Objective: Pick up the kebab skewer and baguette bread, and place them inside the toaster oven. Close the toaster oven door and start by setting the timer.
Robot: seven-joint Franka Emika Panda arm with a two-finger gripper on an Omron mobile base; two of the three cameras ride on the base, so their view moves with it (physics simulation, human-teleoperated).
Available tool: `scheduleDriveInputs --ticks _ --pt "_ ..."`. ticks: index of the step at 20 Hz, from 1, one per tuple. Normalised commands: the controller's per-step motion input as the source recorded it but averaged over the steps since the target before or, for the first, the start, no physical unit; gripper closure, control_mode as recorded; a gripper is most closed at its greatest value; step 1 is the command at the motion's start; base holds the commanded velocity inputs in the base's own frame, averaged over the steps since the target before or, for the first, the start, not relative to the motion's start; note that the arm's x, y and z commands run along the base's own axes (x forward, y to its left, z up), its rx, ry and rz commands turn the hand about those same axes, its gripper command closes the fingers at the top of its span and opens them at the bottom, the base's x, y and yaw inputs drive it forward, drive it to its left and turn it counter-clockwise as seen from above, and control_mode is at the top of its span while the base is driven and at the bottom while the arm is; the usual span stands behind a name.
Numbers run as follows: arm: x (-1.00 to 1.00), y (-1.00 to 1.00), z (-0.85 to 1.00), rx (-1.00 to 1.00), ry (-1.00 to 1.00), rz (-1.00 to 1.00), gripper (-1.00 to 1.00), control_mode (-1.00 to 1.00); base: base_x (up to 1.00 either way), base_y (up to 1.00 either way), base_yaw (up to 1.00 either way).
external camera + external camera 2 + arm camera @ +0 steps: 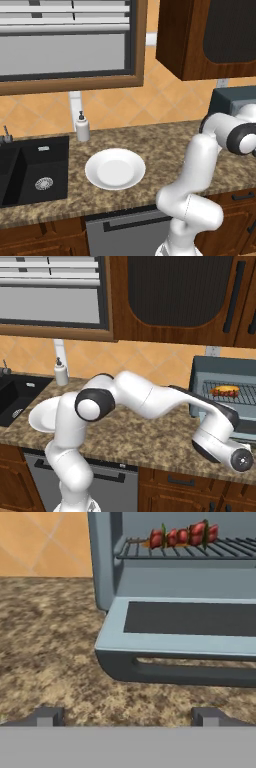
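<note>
Claw (128,716) spread wide, empty, low before the lowered toaster oven door (185,637). Kebab skewer (182,535) lies on the oven rack (235,552).

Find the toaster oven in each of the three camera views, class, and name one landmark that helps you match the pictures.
Left base view: the toaster oven is at the right edge, partly behind the arm.
Right base view: it stands at the right, open, with food on its rack.
Hand view: it spans the upper right, the toaster oven door folded down in front, the kebab skewer on the rack.
Shared landmark: the speckled brown counter it stands on.
</note>
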Motion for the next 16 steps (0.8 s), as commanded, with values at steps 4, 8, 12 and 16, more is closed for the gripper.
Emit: scheduleDriveInputs --ticks 4,8,12,16 --pt "0.01 0.00 -0.35 0.00 0.07 0.00 -1.00 -1.00 0.00 0.00 0.00" --pt "0.07 -0.01 -0.28 0.00 0.01 0.00 -1.00 -1.00 0.00 0.00 0.00" --pt "0.17 -0.01 -0.19 0.00 0.00 0.00 -1.00 -1.00 0.00 0.00 0.00" --pt "0.29 0.00 -0.09 0.00 0.00 0.00 -1.00 -1.00 0.00 0.00 0.00"
